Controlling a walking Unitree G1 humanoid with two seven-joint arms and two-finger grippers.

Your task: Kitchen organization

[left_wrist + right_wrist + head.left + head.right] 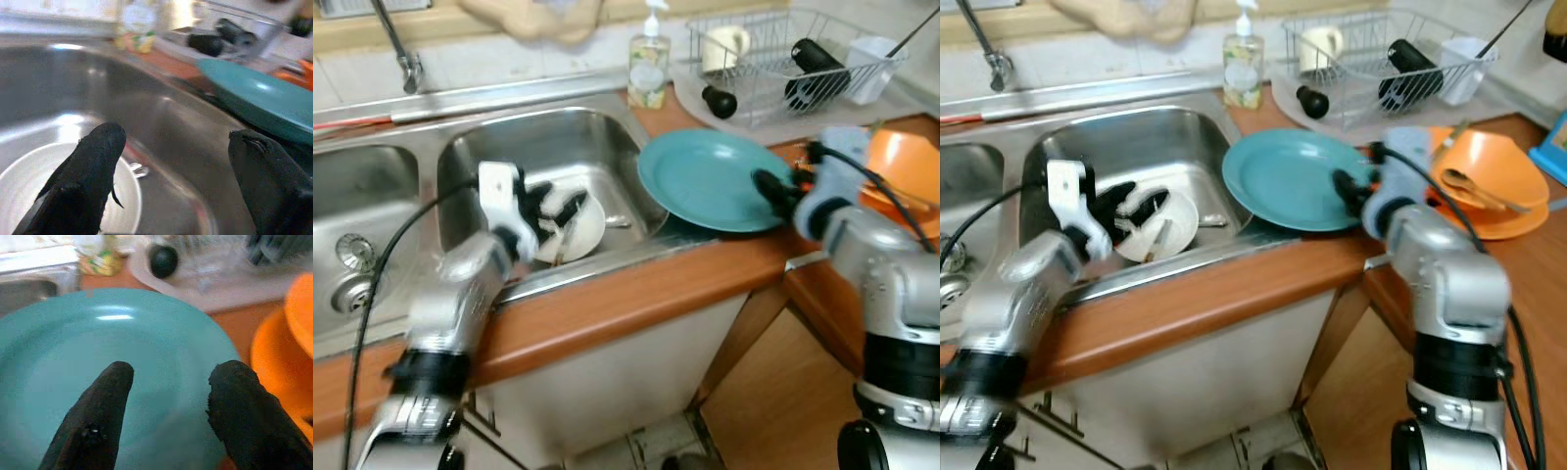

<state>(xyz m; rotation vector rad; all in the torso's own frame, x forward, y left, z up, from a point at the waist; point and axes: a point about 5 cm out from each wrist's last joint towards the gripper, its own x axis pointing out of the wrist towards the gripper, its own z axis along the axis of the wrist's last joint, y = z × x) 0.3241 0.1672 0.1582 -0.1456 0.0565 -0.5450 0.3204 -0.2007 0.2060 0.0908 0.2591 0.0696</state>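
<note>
Two silver robot arms reach in from the bottom corners of the frame. At centre left, the left gripper [553, 211] hangs over the steel sink [538, 137], fingers spread apart and holding nothing, above a white bowl [582, 230] on the sink floor. At centre right, the right gripper [168, 382] hovers with parted, empty fingers over a teal plate [705, 176], which rests on the wooden counter [636, 294] with its edge overhanging the sink. Orange dishes [1489, 176] sit at right. Along the top stand a soap bottle [649, 64] and a dish rack [783, 59].
</note>
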